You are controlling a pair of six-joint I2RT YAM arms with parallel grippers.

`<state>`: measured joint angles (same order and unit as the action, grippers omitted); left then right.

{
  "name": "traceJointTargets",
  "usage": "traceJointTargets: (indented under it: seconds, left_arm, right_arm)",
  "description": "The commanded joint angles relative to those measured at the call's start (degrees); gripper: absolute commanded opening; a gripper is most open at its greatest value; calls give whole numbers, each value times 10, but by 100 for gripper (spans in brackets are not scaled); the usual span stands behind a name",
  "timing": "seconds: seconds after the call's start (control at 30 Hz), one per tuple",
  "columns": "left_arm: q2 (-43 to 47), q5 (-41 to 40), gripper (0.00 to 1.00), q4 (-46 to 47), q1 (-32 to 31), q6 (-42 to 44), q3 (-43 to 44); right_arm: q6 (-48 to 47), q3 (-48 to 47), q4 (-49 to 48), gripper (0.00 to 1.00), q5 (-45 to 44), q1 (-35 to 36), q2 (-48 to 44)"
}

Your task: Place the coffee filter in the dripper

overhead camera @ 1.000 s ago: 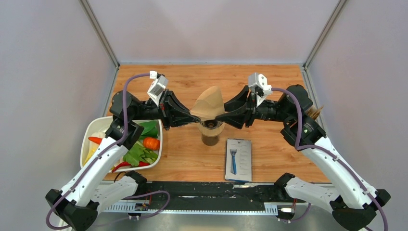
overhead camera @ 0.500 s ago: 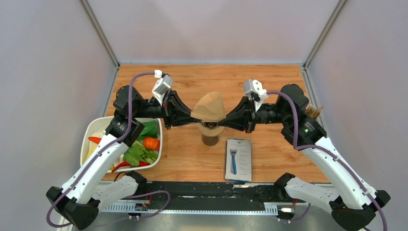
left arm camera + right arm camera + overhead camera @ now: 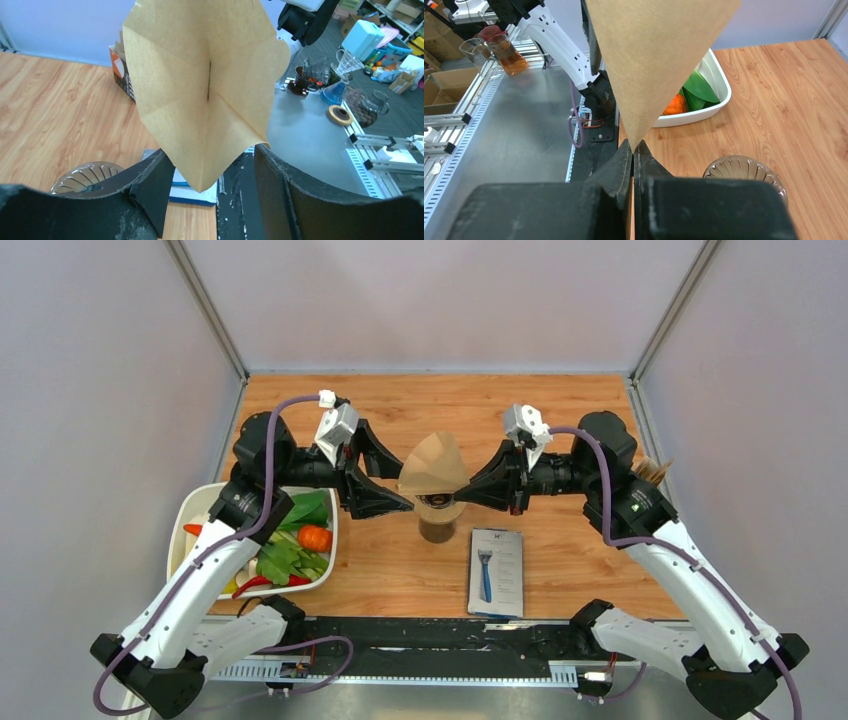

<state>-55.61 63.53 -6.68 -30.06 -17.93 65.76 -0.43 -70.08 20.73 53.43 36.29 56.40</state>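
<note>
I am pinching the point of the light-tan paper cone coffee filter point(image 3: 433, 462) in the clamped right gripper point(image 3: 460, 491) at centre frame, just above the translucent brown ribbed dripper point(image 3: 438, 512), with the left gripper point(image 3: 400, 485) gaping wide, so I am about to pinch the filter again with the left and let go with the right.

The tan paper coffee filter point(image 3: 435, 462) hung fanned open in the air just over the brownish ribbed dripper point(image 3: 438, 515), which sat upright mid-way across the table point(image 3: 560, 420).
</note>
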Motion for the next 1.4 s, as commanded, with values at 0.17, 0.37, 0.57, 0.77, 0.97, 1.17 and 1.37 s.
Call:
traceJointTargets:
  seconds: [0.17,0.37,0.57,0.77,0.97,1.17,1.37]
  left_arm:
    - [25,-59,67,123,-42,-53,-32]
    - [19,-94,68,169,-51,-106,-30]
    - [10,-82,27,191,-51,-131,-34]
    - [8,-72,0,173,-51,-116,-39]
    - [0,-61,0,148,-51,-101,-36]
    - [-5,-60,0,115,-52,-72,-29]
    - [-2,-58,0,84,-52,-44,-23]
  right_arm:
    - [58,1,-86,0,15,-1,10]
    - [64,17,-99,0,22,0,-2]
    - [61,24,-101,1,27,0,-13]
    - [52,6,-100,58,7,0,-11]
    - [51,-32,-101,69,12,0,13]
    - [47,-51,-101,6,-6,0,25]
    - [49,-59,-101,54,-16,0,28]
